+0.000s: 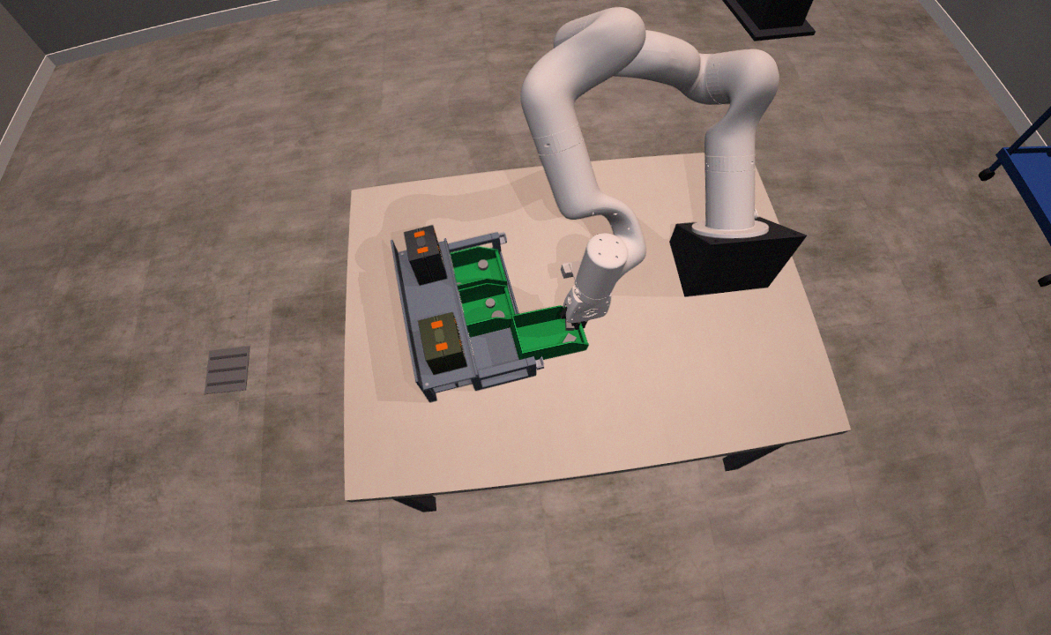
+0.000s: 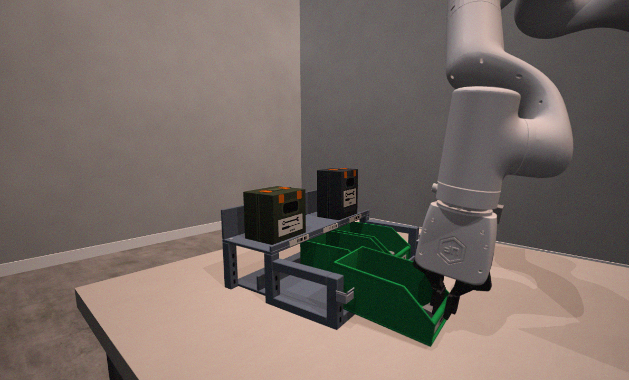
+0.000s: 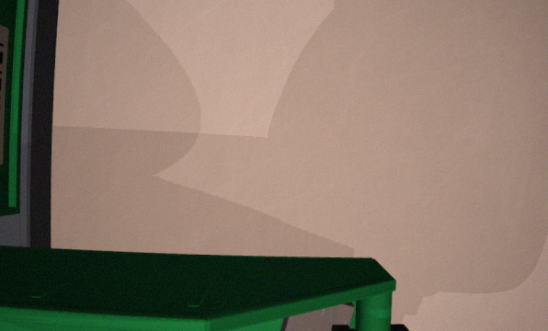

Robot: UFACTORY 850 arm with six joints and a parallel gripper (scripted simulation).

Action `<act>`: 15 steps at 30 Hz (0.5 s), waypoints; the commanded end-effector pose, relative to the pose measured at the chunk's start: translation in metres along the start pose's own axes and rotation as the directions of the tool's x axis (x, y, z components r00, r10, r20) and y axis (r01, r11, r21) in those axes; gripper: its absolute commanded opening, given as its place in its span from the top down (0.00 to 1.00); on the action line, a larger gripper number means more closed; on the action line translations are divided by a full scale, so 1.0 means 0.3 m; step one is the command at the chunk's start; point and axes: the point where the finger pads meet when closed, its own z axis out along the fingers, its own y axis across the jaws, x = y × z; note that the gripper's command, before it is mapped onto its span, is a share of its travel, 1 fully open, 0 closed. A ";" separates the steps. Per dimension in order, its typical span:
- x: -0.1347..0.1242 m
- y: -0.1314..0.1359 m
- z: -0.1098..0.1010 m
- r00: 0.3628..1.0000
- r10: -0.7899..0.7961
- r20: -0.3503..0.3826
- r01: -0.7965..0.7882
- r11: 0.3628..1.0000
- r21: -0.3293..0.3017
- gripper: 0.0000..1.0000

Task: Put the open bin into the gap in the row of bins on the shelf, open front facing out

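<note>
The open green bin [image 1: 545, 335] [image 2: 382, 288] [image 3: 118, 280] is outside the shelf [image 1: 505, 373] [image 2: 333, 302], its back end at the shelf's front edge before the gap [image 1: 494, 351]. Its low open front faces out, and its front end looks slightly lower than its back. Grey parts [image 1: 569, 339] lie inside near the front. My gripper [image 1: 577, 324] [image 2: 444, 307] [image 3: 372, 325] is shut on the bin's front wall, one finger inside and one outside. Whether the bin's underside touches the table or the lip is unclear. Two other green bins [image 1: 478, 270] [image 1: 484, 308] stand in the row with grey parts inside.
The low upper board [image 1: 435, 295] [image 2: 307, 224] covers the rear of the row. It carries a green toolbox [image 1: 443, 351] [image 2: 274, 215] and a black toolbox [image 1: 425, 257] [image 2: 336, 193]. A small metal bracket [image 1: 540, 363] [image 2: 345, 295] sticks out from the near end frame beside the held bin.
</note>
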 end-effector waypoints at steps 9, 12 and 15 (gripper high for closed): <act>-0.001 -0.005 -0.018 1.000 0.000 0.000 0.000 1.000 0.001 1.00; -0.001 -0.008 -0.042 1.000 0.001 0.000 -0.001 1.000 0.002 1.00; -0.001 -0.008 -0.042 1.000 0.001 0.000 -0.001 1.000 0.002 1.00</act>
